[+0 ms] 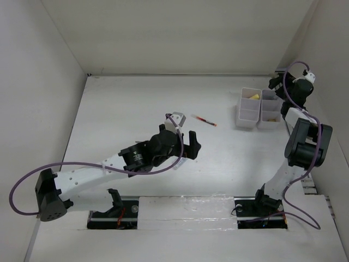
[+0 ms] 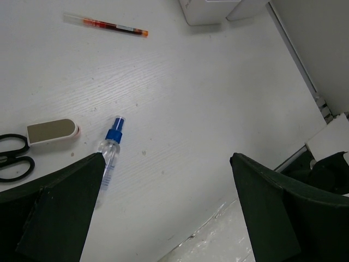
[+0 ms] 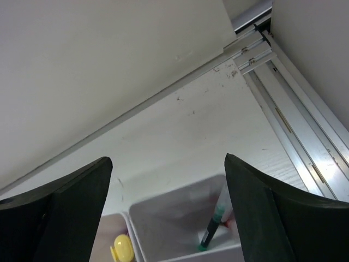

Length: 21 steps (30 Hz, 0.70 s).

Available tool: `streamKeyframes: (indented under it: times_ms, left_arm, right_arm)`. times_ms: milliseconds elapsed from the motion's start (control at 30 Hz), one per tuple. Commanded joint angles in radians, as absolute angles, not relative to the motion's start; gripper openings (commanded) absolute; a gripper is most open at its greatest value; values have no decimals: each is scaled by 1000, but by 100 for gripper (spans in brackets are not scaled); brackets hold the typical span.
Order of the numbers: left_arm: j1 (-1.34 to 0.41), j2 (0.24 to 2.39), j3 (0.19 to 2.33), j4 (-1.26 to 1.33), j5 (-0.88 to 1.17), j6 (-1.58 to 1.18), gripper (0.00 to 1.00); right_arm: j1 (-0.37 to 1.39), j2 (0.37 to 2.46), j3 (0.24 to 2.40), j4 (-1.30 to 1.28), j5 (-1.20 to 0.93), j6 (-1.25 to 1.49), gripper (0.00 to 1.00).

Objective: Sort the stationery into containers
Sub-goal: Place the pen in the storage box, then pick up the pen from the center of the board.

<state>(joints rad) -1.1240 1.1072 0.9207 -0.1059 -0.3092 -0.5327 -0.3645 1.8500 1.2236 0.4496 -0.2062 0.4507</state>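
Note:
My left gripper (image 1: 182,141) is open and empty above the table's middle; in its wrist view (image 2: 167,157) the jaws stand wide apart. Just beyond its left finger lies a clear blue-capped bottle (image 2: 109,155). Left of the bottle are a beige eraser block (image 2: 52,131) and black-handled scissors (image 2: 13,155). A thin red pen (image 1: 204,120) lies farther off (image 2: 106,25). My right gripper (image 1: 281,94) is open and empty (image 3: 168,159) over the far end of the right bin (image 1: 270,109). That bin (image 3: 174,204) holds a green pen (image 3: 212,229). The left bin (image 1: 248,108) holds a yellow highlighter (image 3: 122,248).
The two bins stand side by side at the back right, close to the right wall. White walls enclose the table on the left, back and right. A metal rail (image 3: 305,147) runs along the right edge. The arm bases sit on either side of a taped strip (image 2: 229,229) at the near edge.

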Motion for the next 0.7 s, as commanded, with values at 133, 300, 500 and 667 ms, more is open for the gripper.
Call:
streamKeyframes:
  times_ms: [133,300,500,667]
  left_arm:
    - [-1069,1230,1009,-132,-316,-609,100]
    - [-1058,1402,1187,-231,-383,-692,100]
    - [-988,1641,1422,-377,-408,-877,100]
    - [-959,1744,1532,-492,-469,-1073,100]
  right_arm:
    - [-321,1649,1137,629,-226,491,100]
    - [-216,1531,1183,485,-197,404,100]
    - [-123,1341,1135,295,-131,388,100]
    - [-17,1359,1256,-113,-185,206,100]
